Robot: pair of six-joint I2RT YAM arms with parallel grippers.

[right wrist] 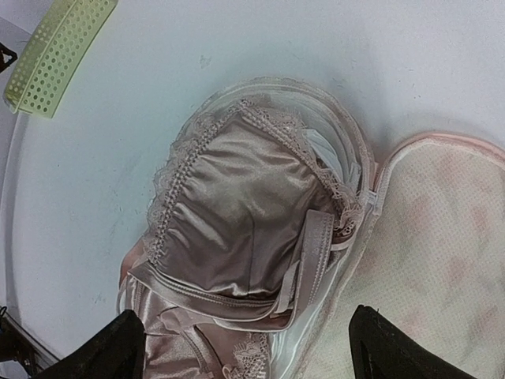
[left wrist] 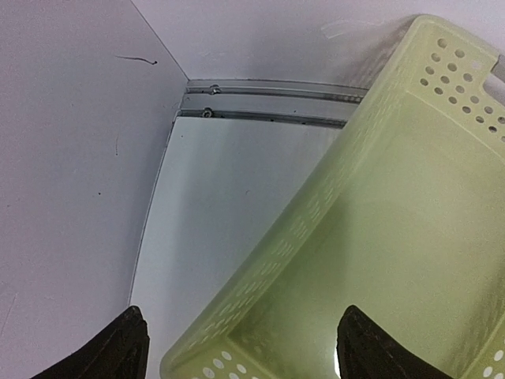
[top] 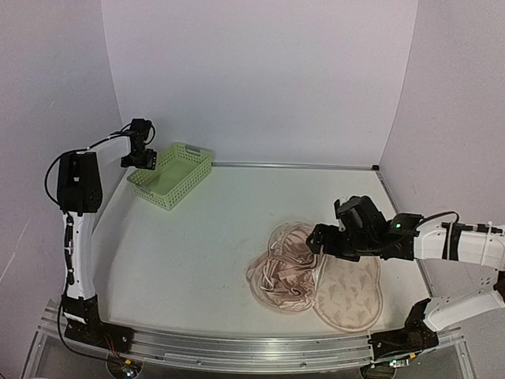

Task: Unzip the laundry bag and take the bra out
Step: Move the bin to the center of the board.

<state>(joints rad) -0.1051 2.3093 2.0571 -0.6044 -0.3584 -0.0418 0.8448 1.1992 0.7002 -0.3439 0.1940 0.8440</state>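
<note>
Right wrist: bra [right wrist: 237, 213] lies on the opened bag [right wrist: 450, 229], mid worktop [top: 205, 237]. Soft, light, slippery; likely pinch a strap or cup edge. Right gripper [right wrist: 245, 343] wide, empty; left gripper [left wrist: 237, 343] wide over basket [left wrist: 410, 221].

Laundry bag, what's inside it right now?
The laundry bag lies unzipped and open. A pink lace-trimmed satin bra fills one half; the other half shows bare mesh lining. Anything beneath the bra is covered.
</note>
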